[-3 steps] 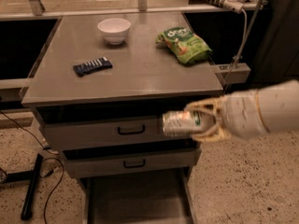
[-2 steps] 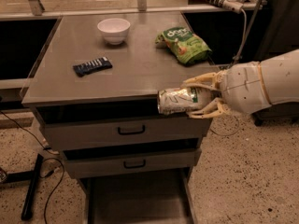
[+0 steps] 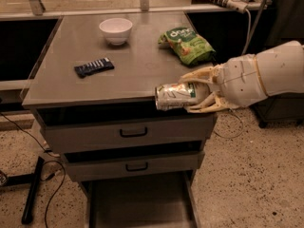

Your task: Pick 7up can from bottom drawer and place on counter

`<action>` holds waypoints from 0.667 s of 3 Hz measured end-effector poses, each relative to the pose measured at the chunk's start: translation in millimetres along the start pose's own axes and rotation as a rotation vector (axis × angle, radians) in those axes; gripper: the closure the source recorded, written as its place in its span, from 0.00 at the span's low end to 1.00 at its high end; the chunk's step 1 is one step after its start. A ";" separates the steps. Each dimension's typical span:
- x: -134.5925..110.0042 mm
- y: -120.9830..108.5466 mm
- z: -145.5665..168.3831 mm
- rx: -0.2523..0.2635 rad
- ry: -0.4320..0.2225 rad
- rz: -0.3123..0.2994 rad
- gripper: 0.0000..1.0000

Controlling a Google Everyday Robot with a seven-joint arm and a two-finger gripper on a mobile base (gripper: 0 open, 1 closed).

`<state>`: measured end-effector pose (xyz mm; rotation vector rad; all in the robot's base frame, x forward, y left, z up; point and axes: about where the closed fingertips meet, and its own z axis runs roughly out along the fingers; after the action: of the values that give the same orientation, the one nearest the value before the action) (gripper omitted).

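My gripper (image 3: pixel 190 95) is shut on the 7up can (image 3: pixel 174 96), a pale silver can with green marks, held lying on its side. It hangs at the front right edge of the counter (image 3: pixel 137 65), about level with the top. My white arm reaches in from the right. The bottom drawer (image 3: pixel 140 204) is pulled out at the foot of the cabinet, and its flat floor shows nothing on it.
On the counter are a white bowl (image 3: pixel 116 30) at the back, a dark flat packet (image 3: pixel 94 67) at the left, and a green snack bag (image 3: pixel 186 43) just behind my gripper. Two shut drawers with black handles (image 3: pixel 133 133) sit below. Cables lie on the floor at left.
My gripper has lifted the can from in front of the upper drawer to the level of the counter's front edge and moved it slightly left.
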<state>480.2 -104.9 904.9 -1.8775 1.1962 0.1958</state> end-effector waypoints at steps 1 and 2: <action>12.1 -37.6 18.2 -0.030 -0.018 -0.008 1.00; 18.4 -84.2 51.2 -0.073 -0.077 -0.009 1.00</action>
<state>572.4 -66.3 913.4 -1.9199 1.1421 0.3076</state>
